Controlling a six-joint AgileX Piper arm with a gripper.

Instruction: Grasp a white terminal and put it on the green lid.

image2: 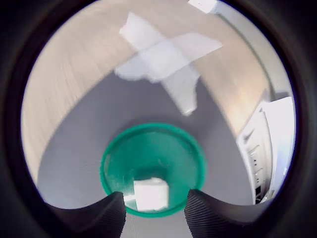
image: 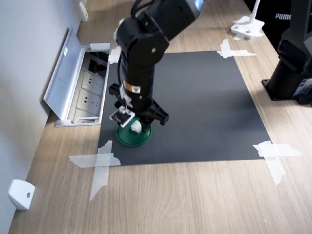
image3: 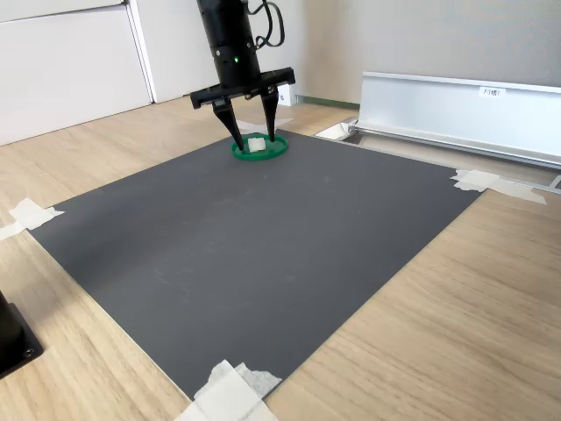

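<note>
Jaws spread; white terminal [image2: 151, 194] half-hidden.

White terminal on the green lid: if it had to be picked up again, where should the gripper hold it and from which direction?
Grip the white terminal across two opposite side faces, coming straight down from above. It is a small blocky piece resting inside the green lid, whose raised rim would likely block a sideways approach. The gripper already straddles it with its jaws apart.

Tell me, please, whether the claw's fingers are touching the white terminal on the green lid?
Apart. In the wrist view the white terminal rests on the green lid, with green showing between it and each finger of the open claw.
</note>
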